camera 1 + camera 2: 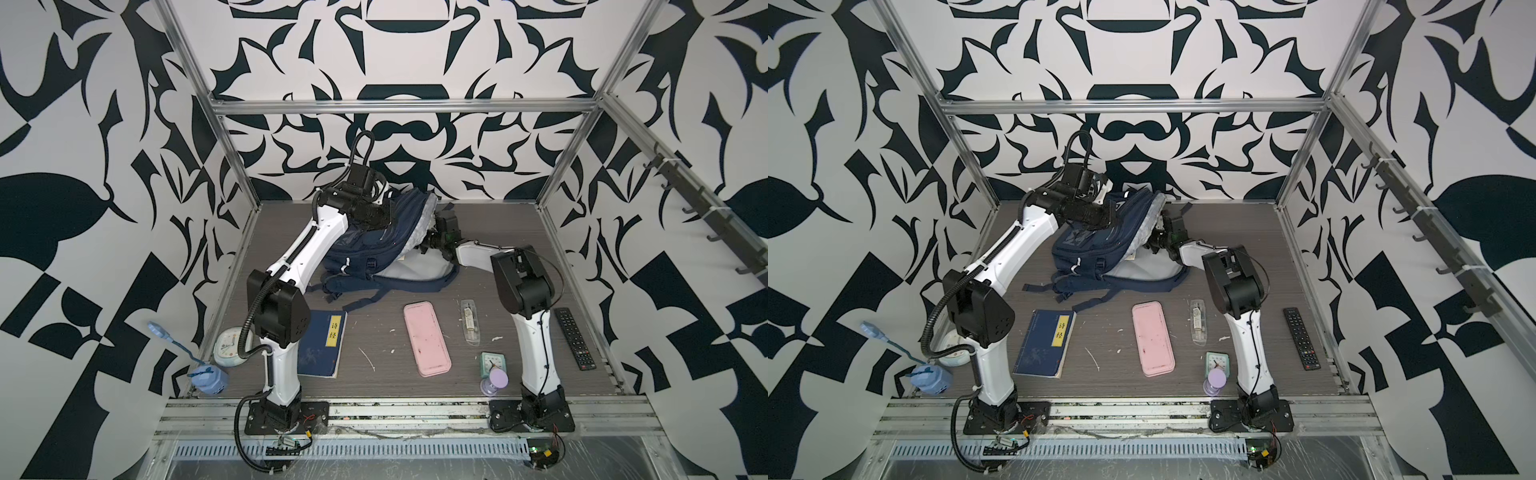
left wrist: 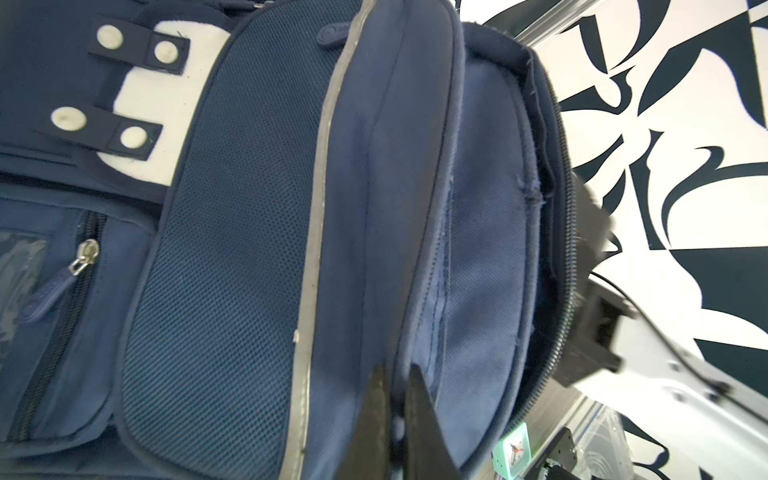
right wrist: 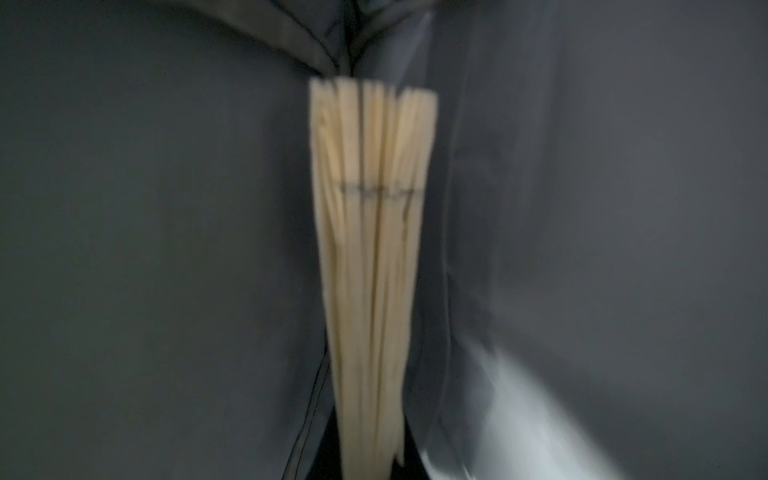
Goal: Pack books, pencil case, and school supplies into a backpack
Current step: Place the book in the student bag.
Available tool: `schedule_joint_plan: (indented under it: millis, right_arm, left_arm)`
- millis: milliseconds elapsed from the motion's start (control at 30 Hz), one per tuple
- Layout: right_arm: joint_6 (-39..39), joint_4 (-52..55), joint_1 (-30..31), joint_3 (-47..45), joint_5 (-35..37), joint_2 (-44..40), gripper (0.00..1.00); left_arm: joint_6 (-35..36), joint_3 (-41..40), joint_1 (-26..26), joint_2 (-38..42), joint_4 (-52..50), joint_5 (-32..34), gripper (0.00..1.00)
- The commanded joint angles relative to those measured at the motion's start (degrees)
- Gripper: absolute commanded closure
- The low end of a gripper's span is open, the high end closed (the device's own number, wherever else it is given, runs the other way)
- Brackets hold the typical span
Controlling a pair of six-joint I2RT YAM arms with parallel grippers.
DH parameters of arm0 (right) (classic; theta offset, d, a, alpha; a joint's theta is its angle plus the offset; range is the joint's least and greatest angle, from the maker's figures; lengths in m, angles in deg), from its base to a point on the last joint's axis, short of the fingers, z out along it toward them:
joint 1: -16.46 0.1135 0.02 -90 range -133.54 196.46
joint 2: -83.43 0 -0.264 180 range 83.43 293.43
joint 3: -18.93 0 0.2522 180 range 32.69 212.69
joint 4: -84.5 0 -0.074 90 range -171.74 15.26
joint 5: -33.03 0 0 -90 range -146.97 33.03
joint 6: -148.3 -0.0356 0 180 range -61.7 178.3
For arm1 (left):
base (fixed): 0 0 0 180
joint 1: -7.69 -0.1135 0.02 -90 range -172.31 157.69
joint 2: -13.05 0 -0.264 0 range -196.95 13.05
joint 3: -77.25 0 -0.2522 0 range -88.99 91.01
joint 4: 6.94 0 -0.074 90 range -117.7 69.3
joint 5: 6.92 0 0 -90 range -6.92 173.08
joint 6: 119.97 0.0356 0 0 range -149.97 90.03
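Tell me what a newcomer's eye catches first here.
The navy backpack stands out at the back of the table, both arms reaching to it, the left gripper pinching its opening's edge. In front lie the pink pencil case and a navy book with a yellow label. The right wrist view shows a second book, pale pages amid dark fabric.

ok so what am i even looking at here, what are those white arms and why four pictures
Two robot arms bolted to a table edge, each ending in a two-fingered gripper. Two pictures look down from overhead; the two close-ups come from cameras on the wrists. The left gripper pinches the backpack's fabric near its opening. The right gripper is inside, shut on a book seen page-edge on. On the table lie another book, a pink pencil case, a clear supplies packet, a remote and two small clocks.
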Motion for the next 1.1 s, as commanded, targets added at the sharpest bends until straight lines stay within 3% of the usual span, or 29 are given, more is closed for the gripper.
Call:
schedule_joint_plan:
  millis: [0, 300, 333, 400, 467, 667, 900, 1067]
  right_arm:
    - [-0.8, -0.2, 2.3, 7.6, 1.1, 1.2, 1.00]
    - [3.2, 5.3, 3.4, 16.2, 0.4, 8.7, 0.94]
    - [4.0, 7.2, 3.6, 17.4, 0.1, 9.0, 0.88]
    - [6.5, 11.5, 4.1, 18.8, -0.1, 9.0, 0.65]
    - [9.0, 14.8, 4.2, 18.5, 0.4, 8.1, 0.49]
    - [17.4, 25.8, 4.0, 17.7, 2.8, 2.7, 0.29]
    - [23.3, 36.3, 2.8, 16.6, 5.4, -2.1, 0.25]
    - [26.1, 38.8, 1.6, 8.8, 8.9, -8.9, 0.24]
  left_arm:
    - [-2.0, -1.2, -0.9, 5.2, 5.1, -3.1, 1.00]
    - [-5.5, -6.6, -1.6, 7.5, 9.7, -7.1, 1.00]
    - [-5.7, -6.8, -1.6, 7.3, 10.0, -7.2, 1.00]
    - [-5.9, -6.7, -1.6, 6.9, 10.0, -7.4, 1.00]
    - [-5.8, -6.6, -1.7, 6.6, 10.1, -7.3, 1.00]
    - [-6.0, -6.4, -2.1, 5.2, 10.5, -7.1, 1.00]
    - [-6.3, -6.4, -2.8, 4.5, 11.3, -7.0, 1.00]
    - [-6.4, -5.8, -3.6, 3.5, 11.7, -7.2, 1.00]
